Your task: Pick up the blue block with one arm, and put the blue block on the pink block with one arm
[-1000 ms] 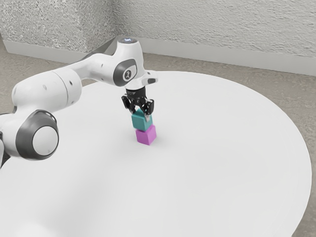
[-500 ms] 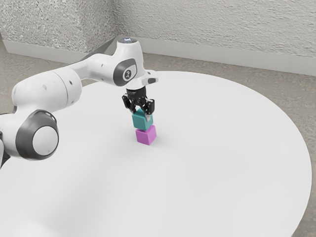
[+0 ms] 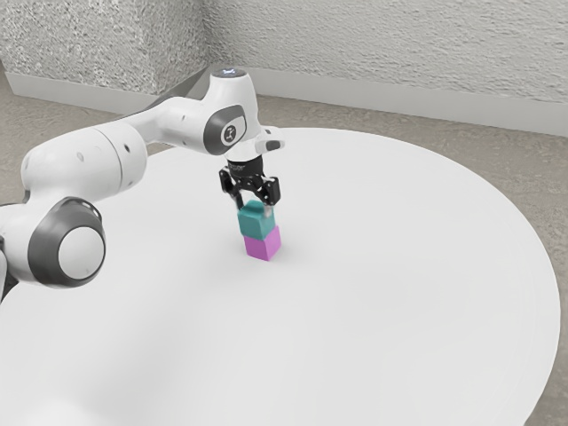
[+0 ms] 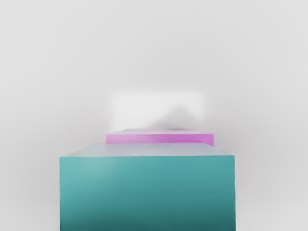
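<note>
The blue-green block (image 3: 256, 223) rests on top of the pink block (image 3: 263, 245) near the middle of the round white table (image 3: 399, 293). My gripper (image 3: 254, 201) hangs just above the blue-green block, open, with its fingers spread to either side of the block's top and clear of it. In the wrist view the blue-green block (image 4: 147, 192) is large and close under my hand. A strip of the pink block (image 4: 160, 138) shows beyond its upper edge.
The table's surface stretches bare to the exterior view's right and front of the stack. My white arm (image 3: 133, 151) comes in from the exterior view's left. A grey textured wall (image 3: 373, 44) stands behind the table.
My gripper has let go of the blue-green block and stayed at the same height. The block has settled slightly down onto the pink block.
</note>
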### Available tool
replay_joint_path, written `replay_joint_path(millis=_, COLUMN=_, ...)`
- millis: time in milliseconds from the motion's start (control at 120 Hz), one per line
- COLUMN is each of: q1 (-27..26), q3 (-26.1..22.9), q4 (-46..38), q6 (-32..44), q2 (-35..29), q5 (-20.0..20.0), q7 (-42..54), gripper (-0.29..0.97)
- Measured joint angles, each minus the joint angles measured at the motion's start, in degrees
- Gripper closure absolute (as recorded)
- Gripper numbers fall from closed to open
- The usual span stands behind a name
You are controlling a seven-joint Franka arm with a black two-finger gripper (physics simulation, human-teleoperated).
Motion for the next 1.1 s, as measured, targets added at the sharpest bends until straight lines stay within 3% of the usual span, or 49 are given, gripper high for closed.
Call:
replay_joint_path(millis=333, q1=0.14, q3=0.00, q4=0.00, q6=-1.13, q2=-2.89, q5=0.07, q7=0.30, gripper=0.02)
replay_joint_path(millis=492, q1=4.34, q3=0.02, q4=-4.35, q6=-10.94, q2=-25.36, q5=-2.37, q7=1.06, gripper=0.01)
replay_joint_path(millis=617, q1=9.81, q3=0.16, q4=-5.74, q6=-19.09, q2=-33.46, q5=-5.52, q7=3.70, gripper=0.01)
replay_joint_path(millis=808, q1=10.37, q3=0.17, q4=-5.89, q6=-25.25, q2=-35.21, q5=-6.74, q7=6.99, gripper=0.00)
replay_joint_path(millis=1100, q1=10.38, q3=0.17, q4=-5.90, q6=-28.24, q2=-35.26, q5=-7.03, q7=10.37, gripper=0.00)
